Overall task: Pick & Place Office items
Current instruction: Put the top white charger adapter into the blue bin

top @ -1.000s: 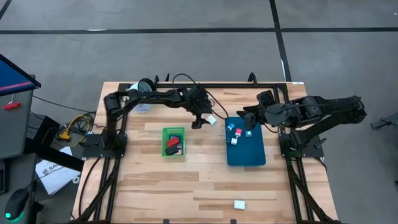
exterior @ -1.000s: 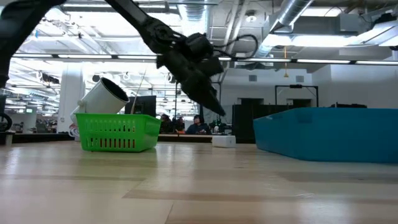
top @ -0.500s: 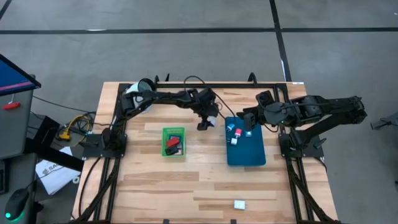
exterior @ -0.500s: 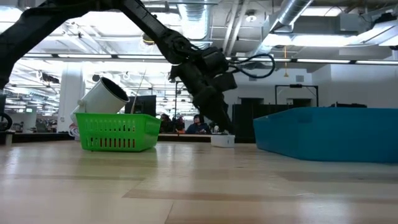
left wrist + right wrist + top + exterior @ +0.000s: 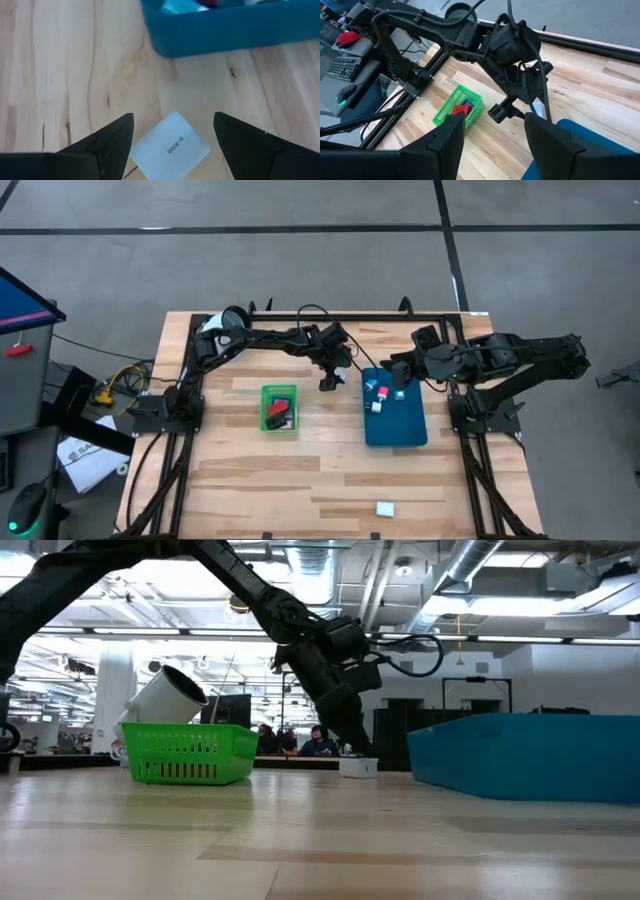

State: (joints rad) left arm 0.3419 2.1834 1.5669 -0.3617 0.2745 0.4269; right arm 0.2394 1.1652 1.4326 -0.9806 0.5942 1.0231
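Observation:
A small white block (image 5: pixel 170 146), printed "BLOCK-4", lies flat on the wood between the green tray (image 5: pixel 279 408) and the blue tray (image 5: pixel 395 425). My left gripper (image 5: pixel 173 117) is open and low over it, one finger on either side, with a gap showing at both. In the low view the block (image 5: pixel 358 767) sits just under the fingertips. My right gripper (image 5: pixel 495 135) hangs open above the far end of the blue tray, which holds red, white and blue blocks (image 5: pixel 378 394). Red and black items (image 5: pixel 279 412) lie in the green tray.
Another white block (image 5: pixel 385 508) lies near the table's near edge. A white cylinder (image 5: pixel 228 325) rests tilted by the far left corner, behind the green tray in the low view (image 5: pixel 168 695). Bare wood stretches across the table's near half.
My left gripper has moved toward the table's right edge and come down toward the white block, ending low over it with its fingers still apart. The block has stayed where it was.

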